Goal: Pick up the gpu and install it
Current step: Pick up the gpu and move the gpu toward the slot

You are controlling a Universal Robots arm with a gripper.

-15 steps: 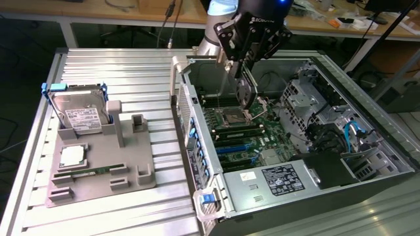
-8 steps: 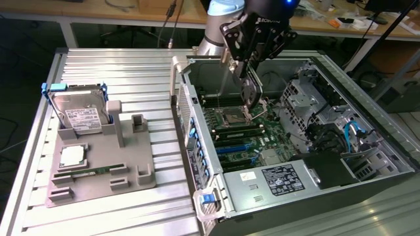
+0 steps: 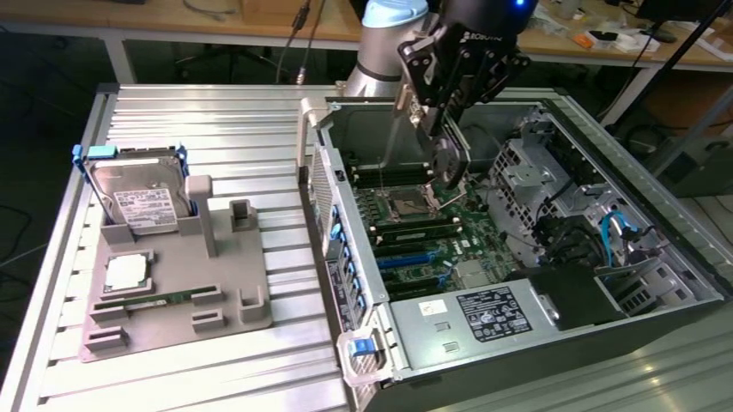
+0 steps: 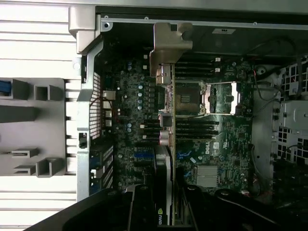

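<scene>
The hand [image 3: 441,122] is clamped on the gpu [image 3: 449,167], a thin dark card with a beige metal bracket [image 4: 171,43]. It hangs edgewise above the green motherboard [image 3: 427,227] in the open steel case [image 3: 674,233].

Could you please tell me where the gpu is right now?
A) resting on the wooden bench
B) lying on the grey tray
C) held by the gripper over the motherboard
C: the gripper is shut on the gpu, which hangs over the motherboard inside the open case.
</scene>
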